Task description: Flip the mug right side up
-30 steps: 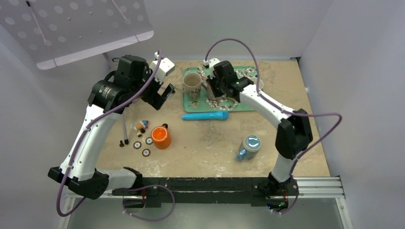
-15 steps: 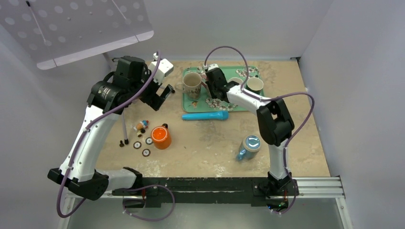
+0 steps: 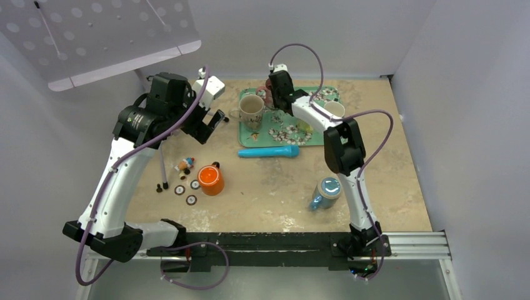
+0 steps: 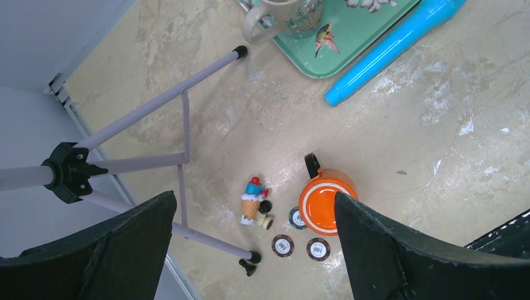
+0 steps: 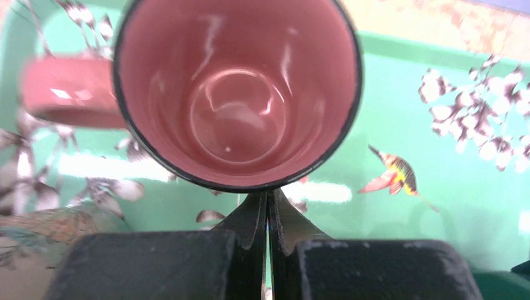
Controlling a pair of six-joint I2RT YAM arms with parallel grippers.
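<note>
An orange mug stands upside down on the table's left half; in the left wrist view its white-ringed base faces up. My left gripper hangs open well above and behind it, nothing between its fingers. My right gripper is at the back of the green floral tray. It is shut, its tips against the outer rim of a pink mug whose mouth faces the camera. In the top view that pink mug is mostly hidden under the gripper.
A beige mug and a small cup stand upright on the tray. A blue cylinder lies in front of it. An upside-down blue mug is at the right. An ice-cream toy, poker chips and tripod legs sit left.
My right arm has swung from the tray's middle to its back edge, coming down lower, gripper staying shut. The left arm has barely moved and stays open.
</note>
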